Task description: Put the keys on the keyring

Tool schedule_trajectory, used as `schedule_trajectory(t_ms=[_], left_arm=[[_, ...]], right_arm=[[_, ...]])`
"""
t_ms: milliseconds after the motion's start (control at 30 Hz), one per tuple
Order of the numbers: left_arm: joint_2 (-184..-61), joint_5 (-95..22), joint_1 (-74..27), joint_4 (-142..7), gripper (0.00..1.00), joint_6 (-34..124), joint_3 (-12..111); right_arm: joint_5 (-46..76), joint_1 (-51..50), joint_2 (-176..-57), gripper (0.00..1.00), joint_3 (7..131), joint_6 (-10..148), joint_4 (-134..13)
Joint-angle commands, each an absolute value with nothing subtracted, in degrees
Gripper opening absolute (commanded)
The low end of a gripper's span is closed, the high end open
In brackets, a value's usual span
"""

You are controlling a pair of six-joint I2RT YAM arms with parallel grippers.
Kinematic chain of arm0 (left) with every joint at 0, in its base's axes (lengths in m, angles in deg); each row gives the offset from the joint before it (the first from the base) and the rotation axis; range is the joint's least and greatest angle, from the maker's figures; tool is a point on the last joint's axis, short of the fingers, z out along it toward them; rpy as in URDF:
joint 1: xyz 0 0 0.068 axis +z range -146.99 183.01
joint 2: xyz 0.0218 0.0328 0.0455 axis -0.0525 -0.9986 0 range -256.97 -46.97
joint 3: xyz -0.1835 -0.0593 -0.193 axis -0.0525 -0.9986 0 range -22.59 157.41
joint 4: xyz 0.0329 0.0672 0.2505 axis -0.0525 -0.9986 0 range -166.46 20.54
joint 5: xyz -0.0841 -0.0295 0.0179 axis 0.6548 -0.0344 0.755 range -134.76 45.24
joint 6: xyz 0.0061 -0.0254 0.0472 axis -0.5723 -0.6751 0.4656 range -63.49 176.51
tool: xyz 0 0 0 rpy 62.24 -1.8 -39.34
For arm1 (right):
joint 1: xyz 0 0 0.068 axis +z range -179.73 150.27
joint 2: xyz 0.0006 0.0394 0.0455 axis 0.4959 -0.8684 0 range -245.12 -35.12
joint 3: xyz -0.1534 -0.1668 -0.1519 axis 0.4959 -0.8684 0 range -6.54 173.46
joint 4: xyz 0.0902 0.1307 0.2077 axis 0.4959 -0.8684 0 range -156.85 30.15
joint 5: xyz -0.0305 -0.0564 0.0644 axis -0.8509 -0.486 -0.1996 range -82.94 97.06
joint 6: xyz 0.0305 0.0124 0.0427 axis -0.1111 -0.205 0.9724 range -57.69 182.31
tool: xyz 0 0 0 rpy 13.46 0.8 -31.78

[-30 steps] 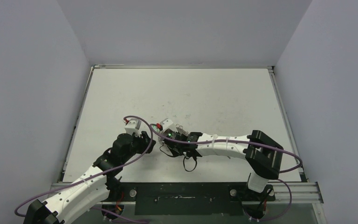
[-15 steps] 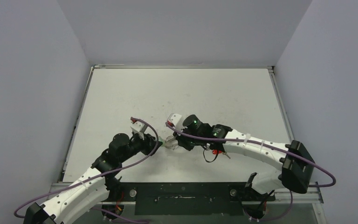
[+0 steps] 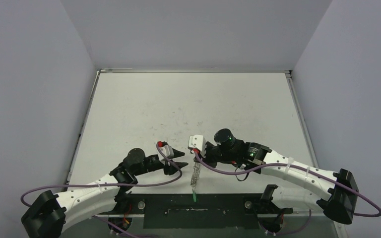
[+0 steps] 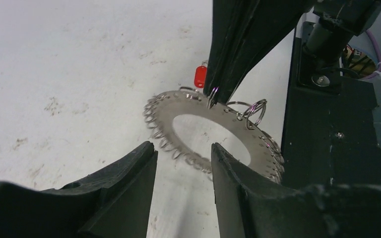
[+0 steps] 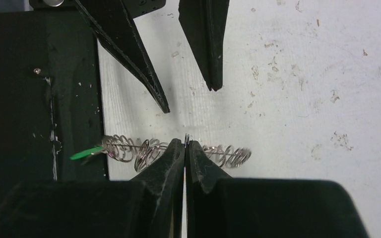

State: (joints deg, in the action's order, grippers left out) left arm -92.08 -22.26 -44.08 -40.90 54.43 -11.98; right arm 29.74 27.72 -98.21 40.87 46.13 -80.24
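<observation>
The keyring (image 3: 195,174) (image 4: 166,111) (image 5: 129,148) is being gripped by its rim in the closed right jaws at the near edge of the surface (image 3: 178,109). A green-tagged key (image 5: 85,153) is showing at one end and a red tag (image 4: 200,76) beside its rim. The left jaws are open and empty beside it.

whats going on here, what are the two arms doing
The right end effector is shut on the rim of the keyring, holding it up on edge. The left end effector is open and faces the ring without touching it. The green-tagged key sits at one end of the ring, and the red-tagged key shows just behind it. Whether either key is actually threaded on is not clear.
</observation>
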Motion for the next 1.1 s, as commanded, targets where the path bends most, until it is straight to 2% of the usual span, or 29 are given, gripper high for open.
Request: schedule_trajectory(t_ms=[0, 233, 400, 733, 1067], left_arm=[[-95.45, -20.68, -46.82, -27.17, 0.42, 60.54, -12.65], [-97.89, -22.05, -49.97, -24.23, 0.40, 62.26, -12.51], [-98.37, -23.84, -50.84, -23.78, 0.33, 63.65, -12.61], [-98.65, -22.25, -51.65, -23.27, 0.00, 67.49, -12.74], [-95.95, -25.85, -51.84, -24.70, 0.00, 65.37, -13.47]], right_arm=[[33.72, 27.22, -95.51, 0.00, 38.95, 44.79, -70.30], [35.84, 26.76, -96.86, 0.00, 37.08, 47.35, -65.64], [37.53, 26.61, -97.32, 0.00, 36.35, 48.92, -63.18], [39.98, 26.27, -98.30, 0.00, 35.64, 50.77, -60.82], [38.97, 25.58, -98.32, 0.00, 34.58, 51.33, -60.67]])
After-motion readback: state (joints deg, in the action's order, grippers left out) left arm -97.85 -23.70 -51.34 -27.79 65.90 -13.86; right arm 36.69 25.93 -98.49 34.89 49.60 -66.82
